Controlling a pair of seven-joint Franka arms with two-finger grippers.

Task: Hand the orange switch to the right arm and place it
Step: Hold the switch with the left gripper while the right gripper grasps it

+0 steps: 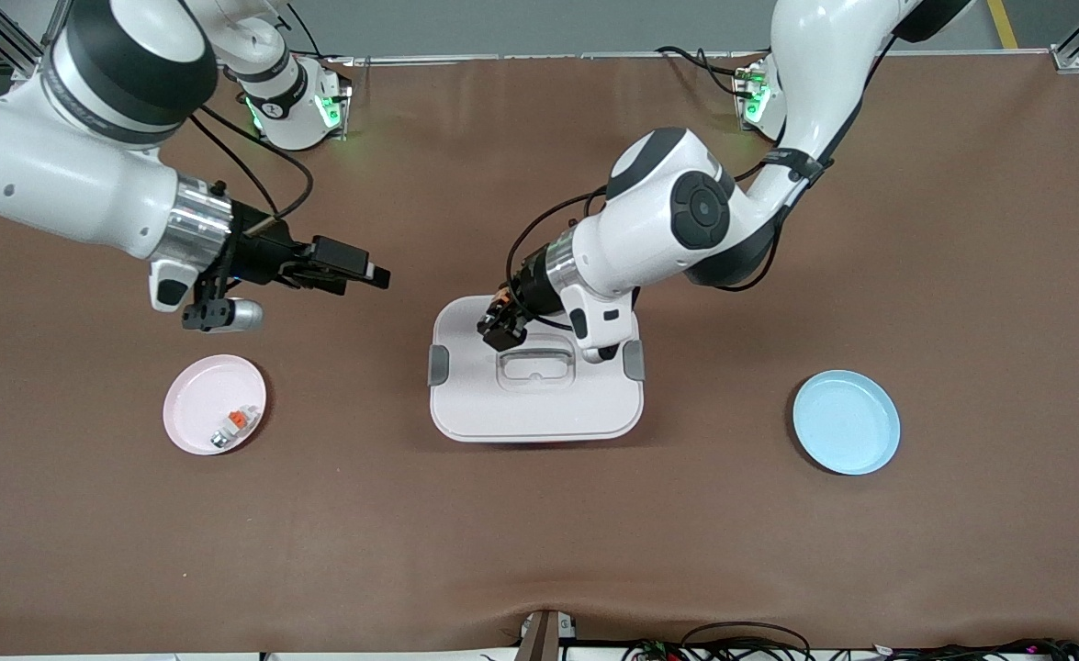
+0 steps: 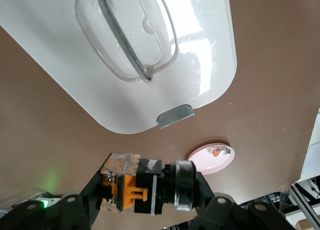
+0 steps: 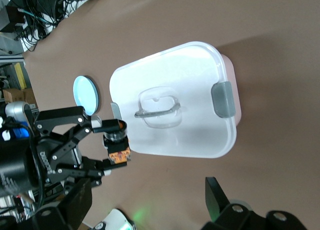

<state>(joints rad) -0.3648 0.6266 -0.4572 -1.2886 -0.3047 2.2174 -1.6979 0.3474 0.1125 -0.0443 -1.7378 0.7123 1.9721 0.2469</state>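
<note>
The left gripper (image 1: 500, 326) is clenching the orange switch (image 2: 145, 184) and holding it up over the white lidded box (image 1: 539, 404) at mid-table, w/ the black body and round cap lying lengthwise between the fingers. The right gripper (image 1: 360, 268) is hanging w/ jaws spread and nothing btwn them, over bare mat toward the right arm's end of the table, well apart from the switch and above the pink plate (image 1: 192, 404). That plate is already carrying a small whitish-silver piece w/ an orange tab (image 1: 231, 427), not the task's thing. Risks, as I'm judging them: the switch is small and pinched end to end, so it's liable to twist or pop out if the right fingers are closing on it off-centre or nudging it before the left lets go; a drop here would be landing it on the smooth box lid, prob bouncing or sliding off. Both grippers crowding one small part also means finger-to-finger contact is a real chance. A blue plate (image 1: 847, 420) is sitting bare toward the left arm's end. The surface is a brown mat, slightly rippled at the edge nearest the front camera; cables are lying along that edge, and grey floor and metal framing are showing around the table.
</note>
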